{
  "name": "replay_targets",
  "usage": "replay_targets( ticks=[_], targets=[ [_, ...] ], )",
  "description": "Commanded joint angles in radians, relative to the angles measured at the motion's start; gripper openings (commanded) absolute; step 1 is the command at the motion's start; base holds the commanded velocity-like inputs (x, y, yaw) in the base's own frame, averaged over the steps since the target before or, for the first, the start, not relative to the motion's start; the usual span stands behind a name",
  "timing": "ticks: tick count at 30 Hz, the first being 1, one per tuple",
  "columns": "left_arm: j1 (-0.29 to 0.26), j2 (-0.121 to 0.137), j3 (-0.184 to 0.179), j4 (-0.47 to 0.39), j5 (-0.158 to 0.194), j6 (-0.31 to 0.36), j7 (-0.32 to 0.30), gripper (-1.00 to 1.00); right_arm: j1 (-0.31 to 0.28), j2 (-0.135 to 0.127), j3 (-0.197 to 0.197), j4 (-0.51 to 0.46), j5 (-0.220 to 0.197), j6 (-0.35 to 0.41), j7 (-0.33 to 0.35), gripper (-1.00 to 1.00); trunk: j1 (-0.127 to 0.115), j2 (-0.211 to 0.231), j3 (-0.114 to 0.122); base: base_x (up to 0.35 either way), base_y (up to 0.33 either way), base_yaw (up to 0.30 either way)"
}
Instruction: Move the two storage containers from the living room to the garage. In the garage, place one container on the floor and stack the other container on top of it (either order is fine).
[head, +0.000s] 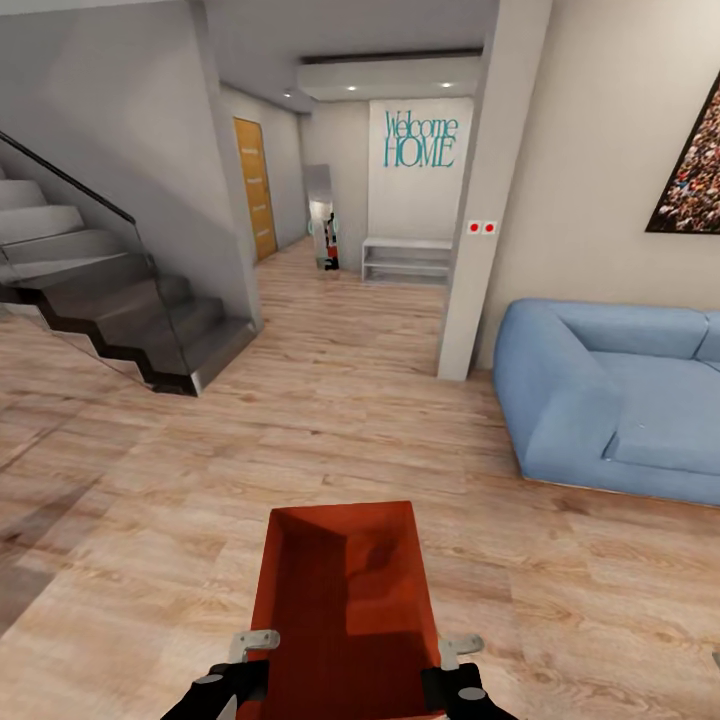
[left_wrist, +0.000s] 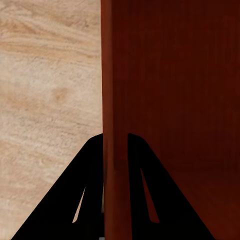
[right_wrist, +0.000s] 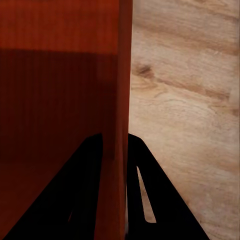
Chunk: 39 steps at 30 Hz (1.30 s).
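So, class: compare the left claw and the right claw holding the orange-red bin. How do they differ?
The left claw pinches the storage container's left wall; the right claw pinches its right wall. In the left wrist view the bin's inside lies on the same side as the floor seen in the right wrist view. Both are shut on thin walls near the bin's near end.

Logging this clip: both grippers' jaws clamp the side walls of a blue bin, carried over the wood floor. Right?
Not quite: the storage container is orange-red, as the head view shows. Left gripper and right gripper do clamp its walls over the wood floor.

Teal lettering "Welcome HOME" (head: 420, 139) on white wall panel (head: 420, 190) at hallway end.
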Motion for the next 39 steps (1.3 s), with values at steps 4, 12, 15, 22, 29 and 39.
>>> replay_targets(
  ticks=[4,12,15,22,29,39],
  targets=[
    [0.0,0.0,-0.009,-0.005,0.002,0.006,0.008,-1.0,-0.001,-0.008,-0.009,0.02,-0.017,-0.005,-0.007,-1.0,0.001,-0.001,-0.001,0.324,0.0,0.0],
    [0.0,0.001,-0.009,-0.005,0.002,0.006,0.008,-1.0,-0.001,-0.008,-0.009,0.02,-0.017,-0.005,-0.007,-1.0,0.001,-0.001,-0.001,0.324,0.0,0.0],
    [0.0,0.001,-0.009,-0.005,0.002,0.006,0.008,-1.0,-0.001,-0.008,-0.009,0.02,-0.017,-0.005,-0.007,-1.0,0.001,-0.001,-0.001,0.324,0.0,0.0],
    [0.0,0.0,-0.009,-0.005,0.002,0.006,0.008,-1.0,-0.001,-0.008,-0.009,0.02,-0.017,-0.005,-0.007,-1.0,0.001,-0.001,-0.001,0.324,0.0,0.0],
    [0.0,0.001,-0.009,-0.005,0.002,0.007,0.008,-1.0,-0.001,-0.008,-0.009,0.02,-0.017,-0.005,-0.007,-1.0,0.001,-0.001,-0.001,0.324,0.0,0.0],
    [0.0,0.003,-0.009,-0.005,0.002,0.007,0.008,-1.0,-0.001,-0.008,-0.009,0.02,-0.017,-0.005,-0.007,-1.0,0.001,-0.001,-0.001,0.324,0.0,0.0]
  ],
)
